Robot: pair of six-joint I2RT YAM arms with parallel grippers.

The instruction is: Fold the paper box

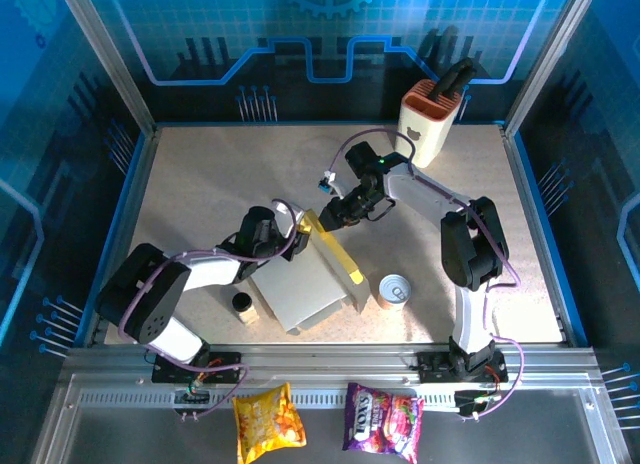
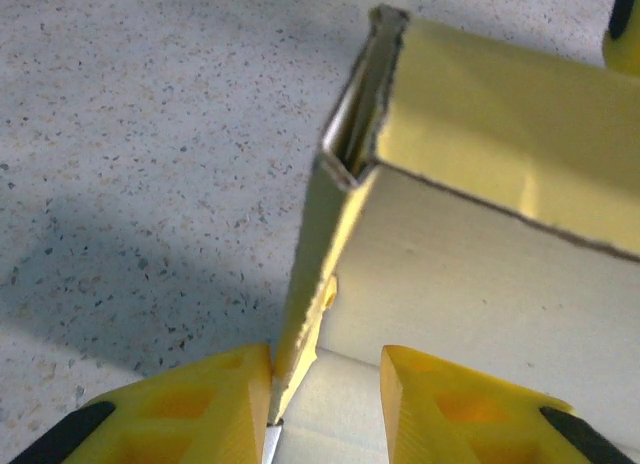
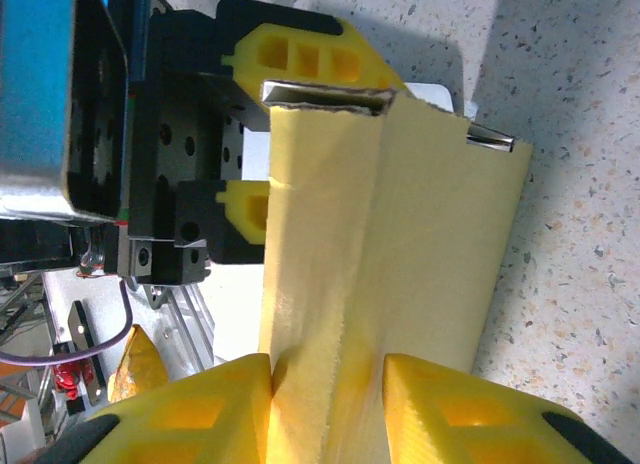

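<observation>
From above, the paper box [image 1: 300, 292] lies near the middle of the table's [image 1: 200, 184] near edge. One yellow wall is raised at its far side, where the left gripper [image 1: 290, 232] and right gripper [image 1: 328, 220] meet. A tin can [image 1: 394, 289] stands just beside the box.

On the left wrist, the jaws stand apart around that wall, released.

On the right wrist, the jaws stand part open at the doubled yellow flap.

With only one grip, the springy card could unfold, or a pull could drag the box against the can.
</observation>
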